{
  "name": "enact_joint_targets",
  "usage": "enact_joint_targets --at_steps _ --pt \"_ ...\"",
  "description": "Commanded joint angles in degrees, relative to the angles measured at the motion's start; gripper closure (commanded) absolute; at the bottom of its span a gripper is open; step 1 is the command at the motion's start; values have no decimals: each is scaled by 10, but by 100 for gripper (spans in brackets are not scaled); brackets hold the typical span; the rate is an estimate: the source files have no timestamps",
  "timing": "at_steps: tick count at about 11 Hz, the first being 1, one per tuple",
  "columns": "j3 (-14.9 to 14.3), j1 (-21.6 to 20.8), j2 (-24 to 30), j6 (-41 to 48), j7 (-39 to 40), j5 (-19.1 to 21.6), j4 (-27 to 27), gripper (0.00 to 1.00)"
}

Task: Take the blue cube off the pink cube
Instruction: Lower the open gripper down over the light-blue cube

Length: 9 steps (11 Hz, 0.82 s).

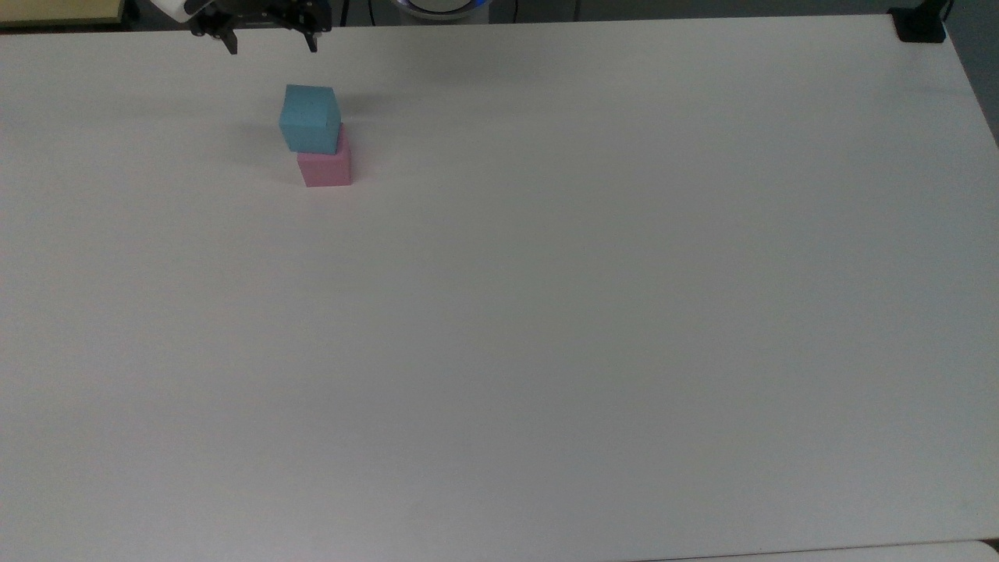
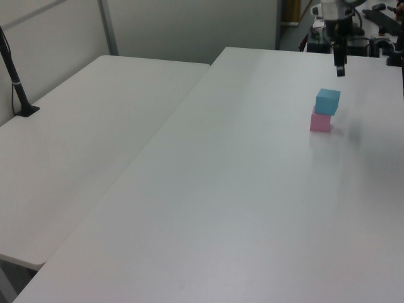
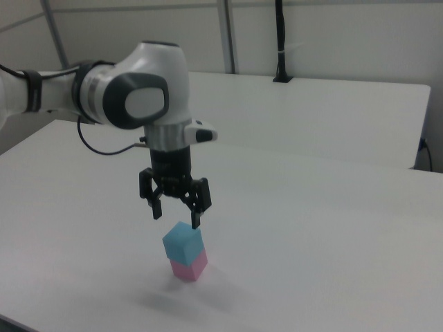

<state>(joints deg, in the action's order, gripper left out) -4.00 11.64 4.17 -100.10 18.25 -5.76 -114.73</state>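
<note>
The blue cube (image 1: 310,118) (image 2: 327,101) (image 3: 183,243) sits on top of the pink cube (image 1: 325,168) (image 2: 320,122) (image 3: 189,266), turned a little relative to it, on the white table (image 1: 546,312). My gripper (image 1: 269,45) (image 3: 176,216) hangs open well above the blue cube, fingers pointing down and spread wider than the cube, touching nothing. In the left view one dark finger (image 2: 341,66) hangs above the stack. In the top view the fingertips come in from the upper edge, a little to the top view's left of the stack.
A black clamp (image 1: 919,27) grips the table's corner at the top view's upper right. A second white table (image 2: 82,145) adjoins on the left view's left, with a black post (image 2: 16,82) on it. Cluttered equipment (image 2: 372,25) stands beyond the far edge.
</note>
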Motion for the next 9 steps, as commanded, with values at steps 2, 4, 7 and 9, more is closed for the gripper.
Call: enact_joint_targets --at_steps 2,4,7,9 --pt "-3 -7 -15 -55 -55 0 -49 0" --pt "-2 -11 -28 -57 -66 2 -48 0" --pt "0 -22 -51 -89 -84 3 -49 0" --pt "0 -28 -61 -90 -85 6 -49 0"
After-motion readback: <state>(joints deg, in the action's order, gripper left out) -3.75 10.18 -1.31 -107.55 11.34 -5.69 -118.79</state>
